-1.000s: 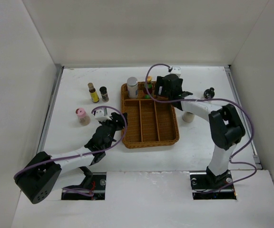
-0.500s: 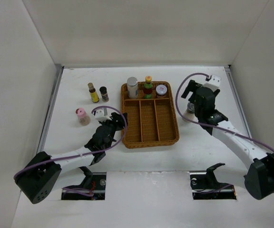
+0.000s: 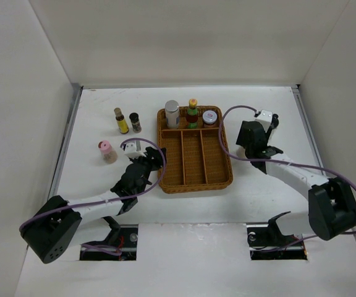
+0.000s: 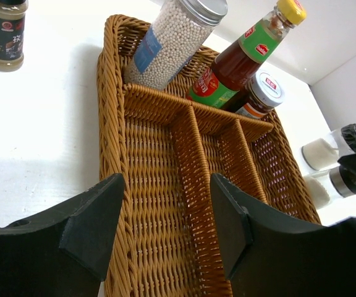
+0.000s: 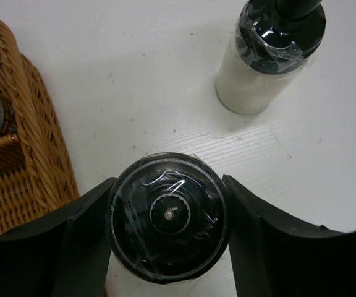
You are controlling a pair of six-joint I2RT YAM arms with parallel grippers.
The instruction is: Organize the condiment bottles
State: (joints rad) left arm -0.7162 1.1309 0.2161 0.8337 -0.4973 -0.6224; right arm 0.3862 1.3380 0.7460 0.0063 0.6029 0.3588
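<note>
The brown woven basket [image 3: 194, 187] holds a silver-lidded shaker [image 3: 172, 113], a green-red sauce bottle with a yellow cap [image 3: 193, 112] and a small silver-lidded jar [image 3: 210, 117] in its back compartment. A yellow bottle [image 3: 122, 121], a black-capped dark jar [image 3: 135, 122] and a pink-capped bottle [image 3: 107, 151] stand on the table to the left. My right gripper [image 3: 250, 147] is closed on a black-topped white shaker [image 5: 167, 216] that stands on the table right of the basket. My left gripper [image 4: 167, 204] is open and empty above the basket's left front part.
A second black-topped white shaker [image 3: 272, 120] stands behind and to the right of the one between my right fingers, and shows in the right wrist view [image 5: 267, 55]. The basket's three long front compartments [image 4: 147, 204] hold nothing. White walls enclose the table on three sides.
My right arm has swung from the basket's back compartment, where the small silver-lidded jar now stands, to the right, to the black-topped shaker. The left arm has not moved.
</note>
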